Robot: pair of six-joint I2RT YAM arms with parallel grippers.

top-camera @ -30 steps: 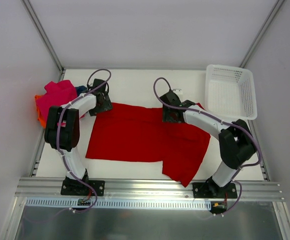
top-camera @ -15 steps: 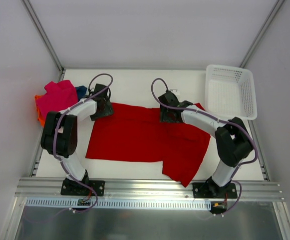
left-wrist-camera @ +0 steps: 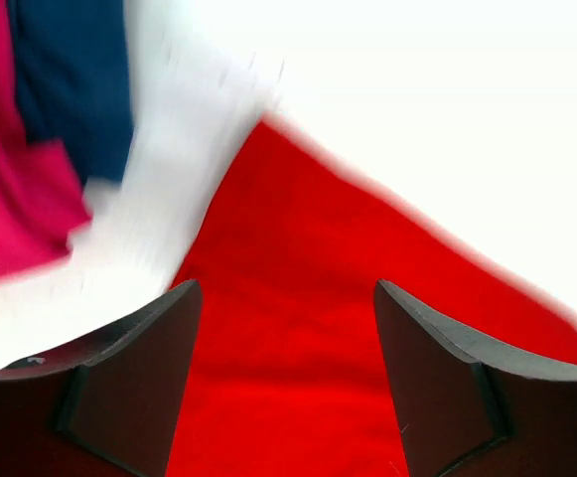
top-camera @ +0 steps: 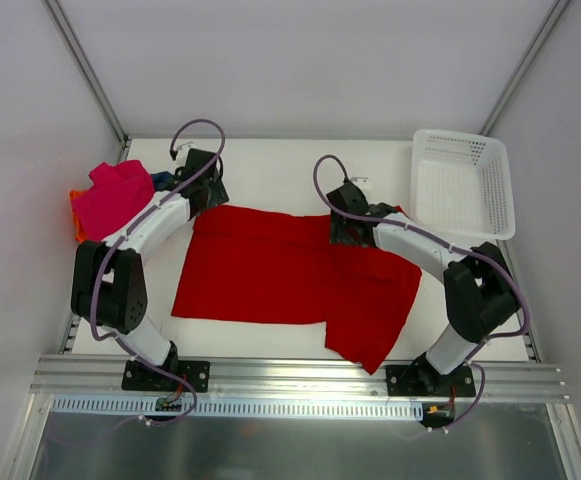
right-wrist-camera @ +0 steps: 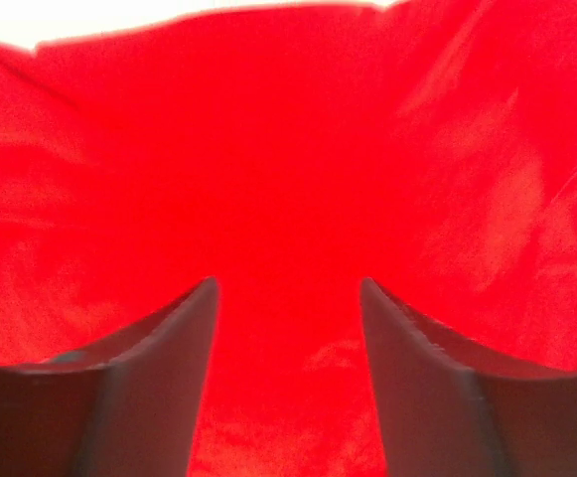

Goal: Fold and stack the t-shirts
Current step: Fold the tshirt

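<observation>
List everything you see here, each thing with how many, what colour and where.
red shirt: one, bright red, spread flat mid-table
pink shirt: one, magenta, heaped at the table's left edge
orange shirt: one, orange, peeking out under the pink shirt
blue shirt: one, dark blue, on the far side of the pink shirt
basket: one, white mesh, far right corner
table: one, white
left arm, right arm: two, white and black, bases at the near edge
left tool: one, black, open, over the red shirt's far left corner
right tool: one, black, open, over the red shirt's far edge
</observation>
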